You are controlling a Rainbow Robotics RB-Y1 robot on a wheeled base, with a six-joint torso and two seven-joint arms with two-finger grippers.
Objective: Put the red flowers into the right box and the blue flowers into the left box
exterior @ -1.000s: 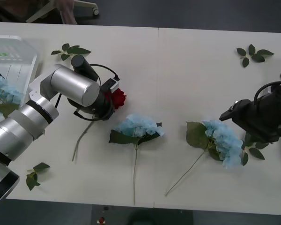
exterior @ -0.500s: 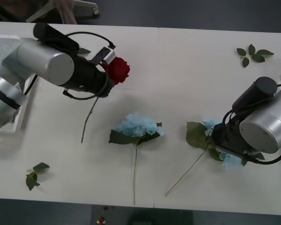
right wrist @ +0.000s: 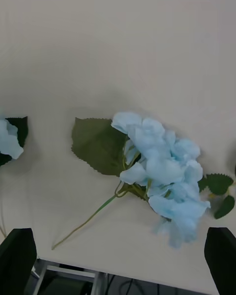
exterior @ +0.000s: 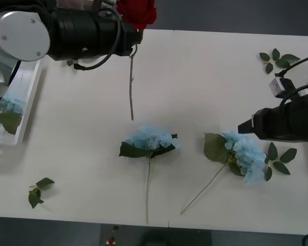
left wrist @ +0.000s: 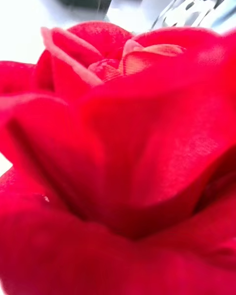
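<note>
The left pincer [exterior: 135, 32] is raised over the far edge of the counter [exterior: 205, 77] at about 11 o'clock in the front view, closed on a red rose [exterior: 137, 11] just below its head. The rose's thin stem hangs straight down from the grip and its lower end sits above the counter, clear of the surface. In the left wrist view the rose head [left wrist: 118, 152] presses right up against the camera.

The right pincer [right wrist: 118, 260] hovers at about 3 o'clock, its black fingers [right wrist: 17, 255] spread wide and holding nothing, directly above a blue flower [exterior: 245, 155] that lies flat on the counter with a big green leaf on its left and its stem trailing toward the near edge. A second blue flower [exterior: 152, 138] lies near the middle of the counter, stem pointing toward 6 o'clock.

The left box [exterior: 26, 97] sits at 9 o'clock against the counter's left edge, with a blue flower [exterior: 10, 105] and leaf already in it. Loose green leaf sprigs lie at 1 o'clock [exterior: 277, 59] and 7 o'clock [exterior: 37, 190].
</note>
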